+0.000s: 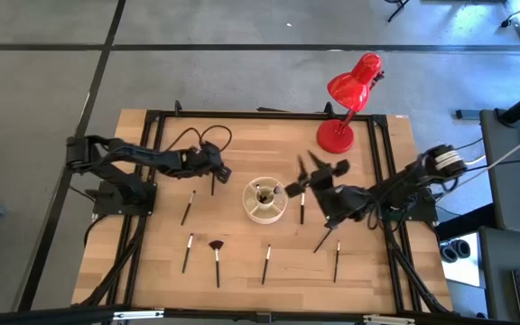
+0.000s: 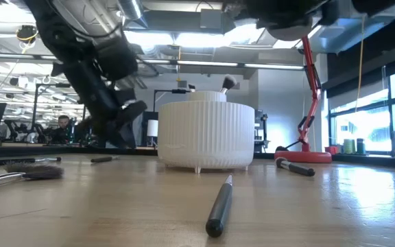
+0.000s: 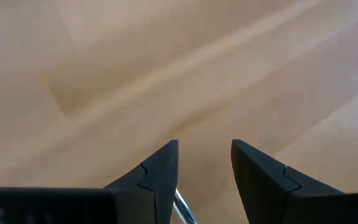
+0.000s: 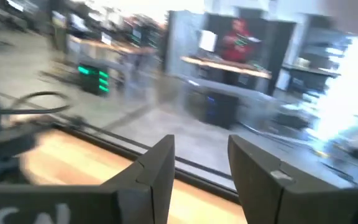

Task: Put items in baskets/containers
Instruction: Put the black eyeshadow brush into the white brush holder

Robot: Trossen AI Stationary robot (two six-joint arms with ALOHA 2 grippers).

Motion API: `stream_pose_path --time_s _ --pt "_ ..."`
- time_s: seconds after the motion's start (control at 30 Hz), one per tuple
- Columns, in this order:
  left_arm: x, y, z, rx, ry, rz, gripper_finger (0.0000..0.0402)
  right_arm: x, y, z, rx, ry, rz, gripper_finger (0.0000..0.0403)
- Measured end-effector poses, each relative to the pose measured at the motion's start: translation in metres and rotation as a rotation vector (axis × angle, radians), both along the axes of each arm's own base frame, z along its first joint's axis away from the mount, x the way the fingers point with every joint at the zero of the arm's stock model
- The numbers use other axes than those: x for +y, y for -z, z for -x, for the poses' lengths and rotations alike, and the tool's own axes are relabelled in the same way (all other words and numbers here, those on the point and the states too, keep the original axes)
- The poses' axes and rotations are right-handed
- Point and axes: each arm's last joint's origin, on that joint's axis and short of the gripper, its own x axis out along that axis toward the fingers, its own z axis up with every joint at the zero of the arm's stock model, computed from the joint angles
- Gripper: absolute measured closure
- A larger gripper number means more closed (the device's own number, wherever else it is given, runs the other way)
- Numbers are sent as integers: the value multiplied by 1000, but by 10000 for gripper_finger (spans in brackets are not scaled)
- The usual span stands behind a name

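Centrally, ribbed cream cup (image 2: 205, 135) holds upright brushes (image 2: 226, 84).
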Motion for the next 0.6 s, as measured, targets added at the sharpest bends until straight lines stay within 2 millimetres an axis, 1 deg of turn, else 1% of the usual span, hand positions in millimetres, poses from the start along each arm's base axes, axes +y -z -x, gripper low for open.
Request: stream_pose_path --time_s 0.1,0.2,0.33,0.43,0.53,0.6 --pt "5 9 1 -14 -25 109 258 4 -9 12 4 -19 -4 254" --pt "9 12 1 -14 -46 134 258 5 -15 17 -7 -34 -7 254" --pt "10 11 1 -8 -40 129 258 5 -16 18 22 -35 5 254" --pt "11 1 -4 -10 3 110 258 5 -13 16 45 -31 15 254" --pt "13 -23 -17 -88 67 50 258 2 -9 12 116 -17 44 254" --pt "11 -35 -21 -89 112 16 258 -1 -4 9 145 -3 55 254"
